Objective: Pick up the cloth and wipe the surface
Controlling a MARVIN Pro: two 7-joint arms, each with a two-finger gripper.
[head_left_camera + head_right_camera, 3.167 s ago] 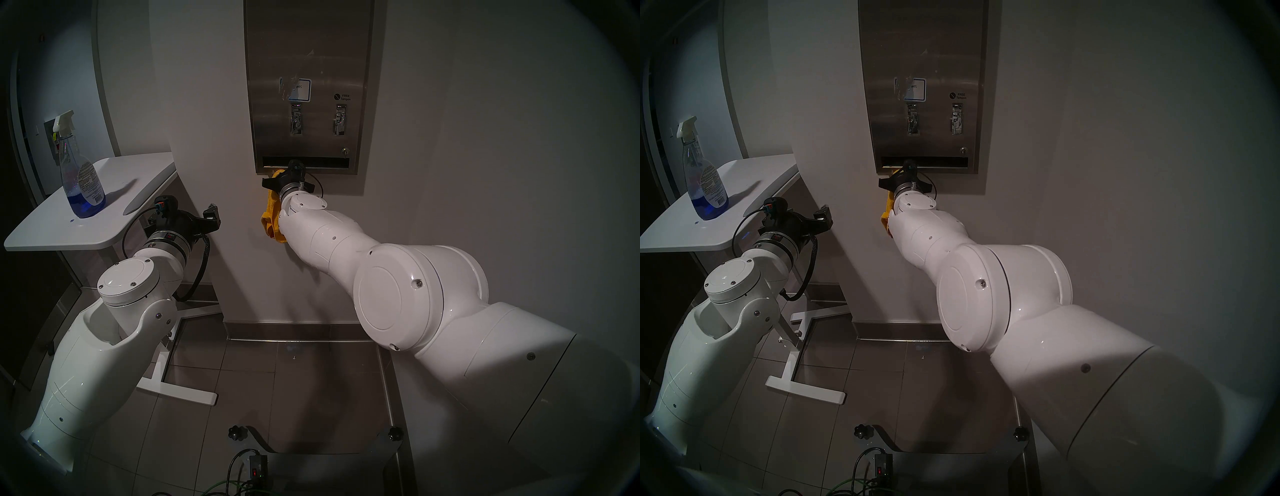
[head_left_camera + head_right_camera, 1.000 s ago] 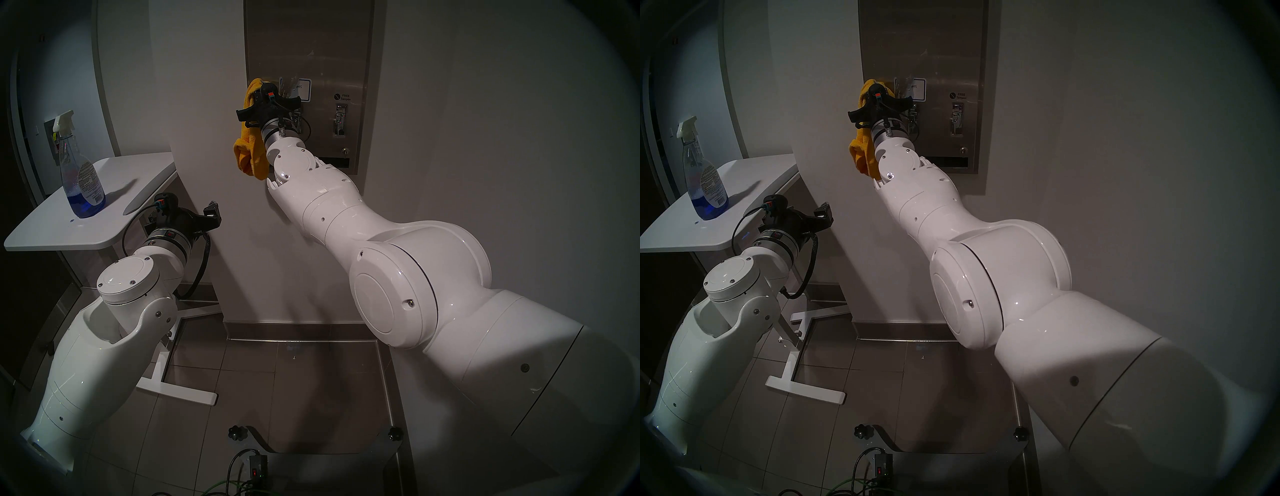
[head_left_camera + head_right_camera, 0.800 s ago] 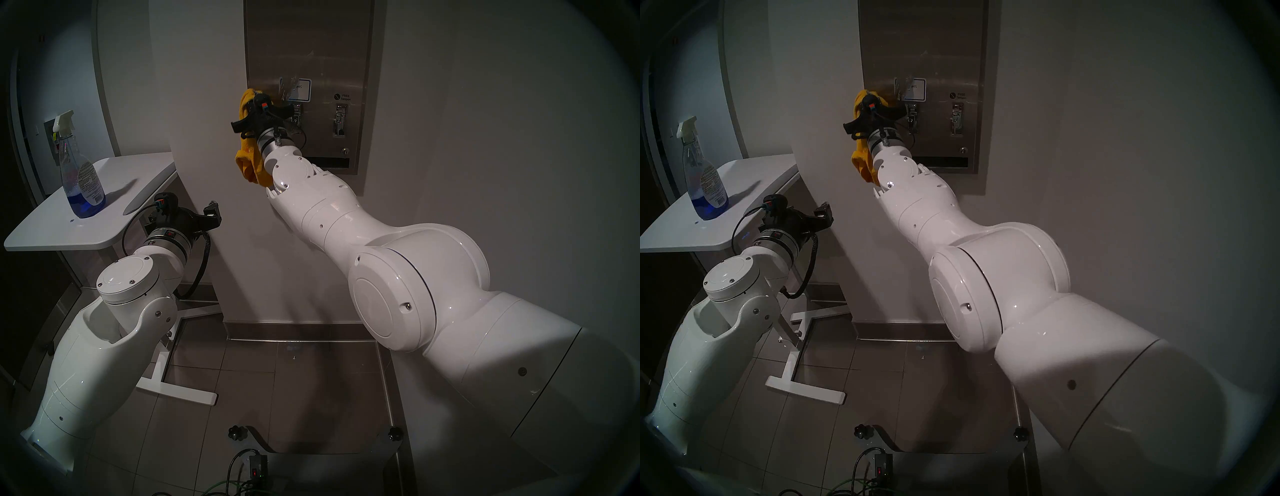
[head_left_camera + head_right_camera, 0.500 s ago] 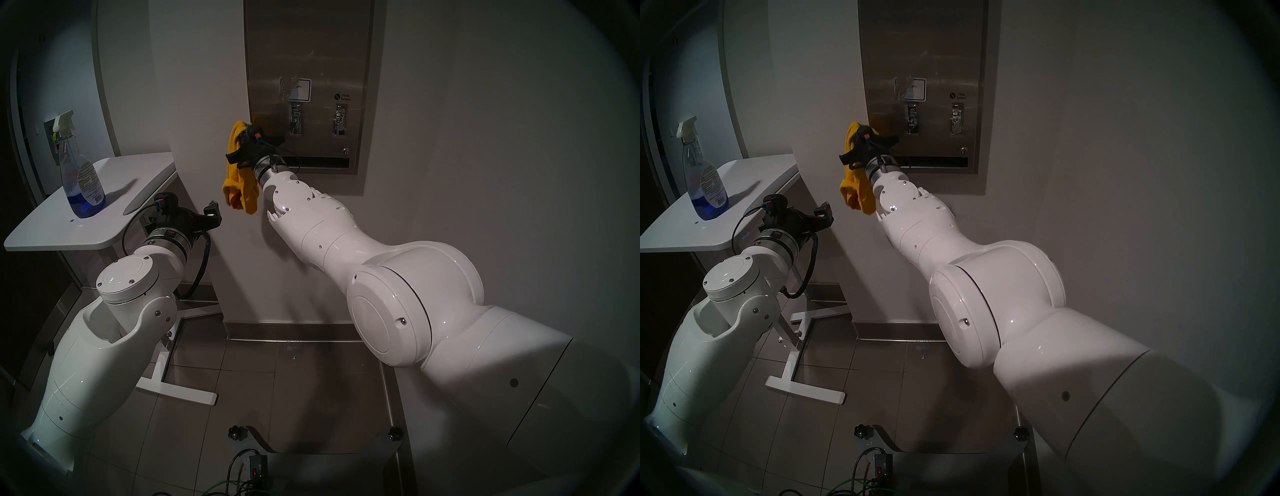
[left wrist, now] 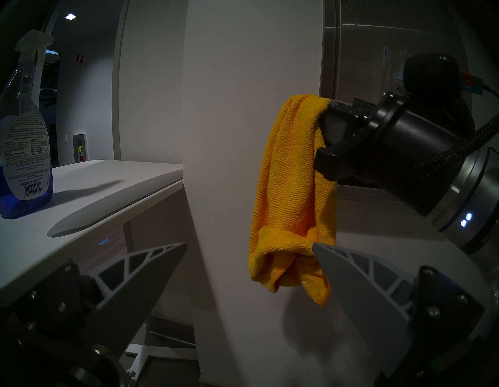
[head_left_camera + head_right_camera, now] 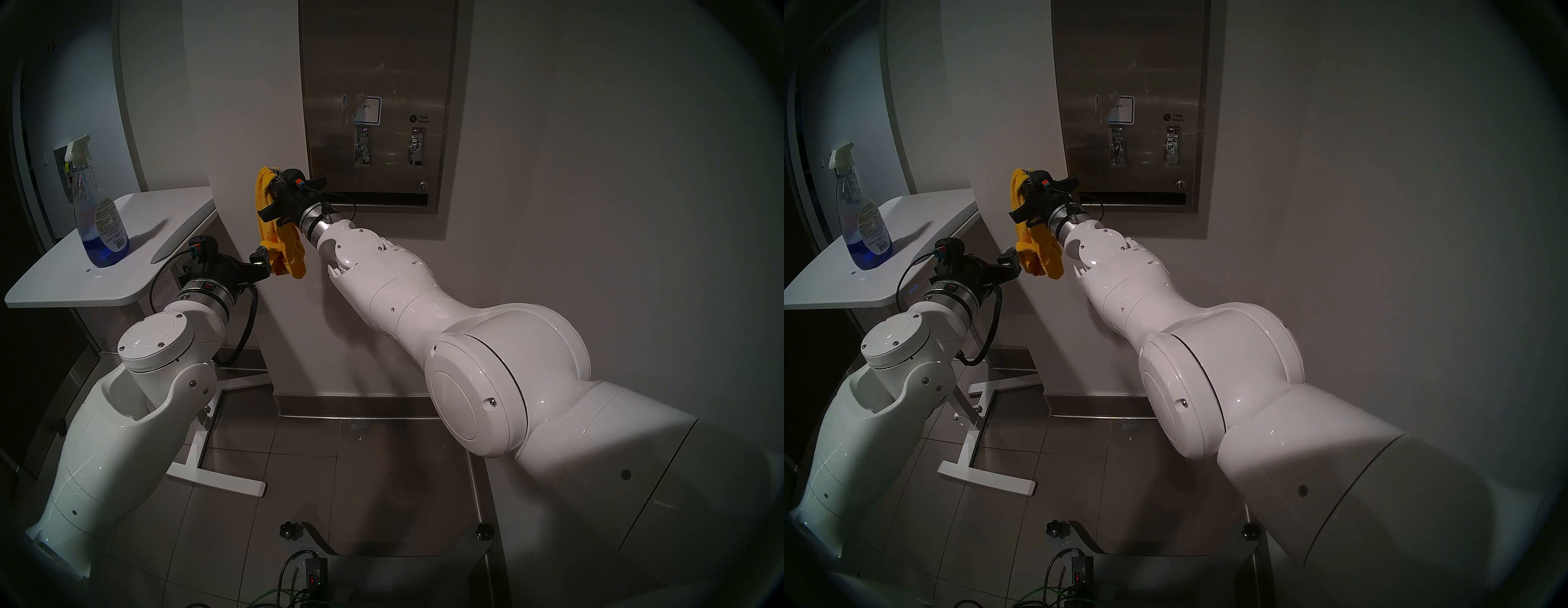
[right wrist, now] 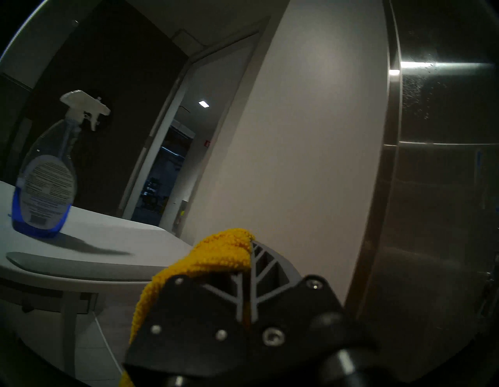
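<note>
- Because the cloth [image 6: 280, 229] is soft, light and floppy, you grip it by a bunched fold – the right gripper [image 6: 273, 191] is clamped on its top, the rest dangling.
- It now hangs left of the steel panel [image 6: 377, 85], off the metal – a second ago it was higher, against the panel's left side.
- The left gripper [image 5: 248, 259] sits spread wide, empty, just beside the cloth's lower end.

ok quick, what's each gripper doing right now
Left gripper: open, empty, fingers spread beside the cloth's lower end.
Right gripper: shut on the yellow cloth, which hangs down beside the steel panel.
</note>
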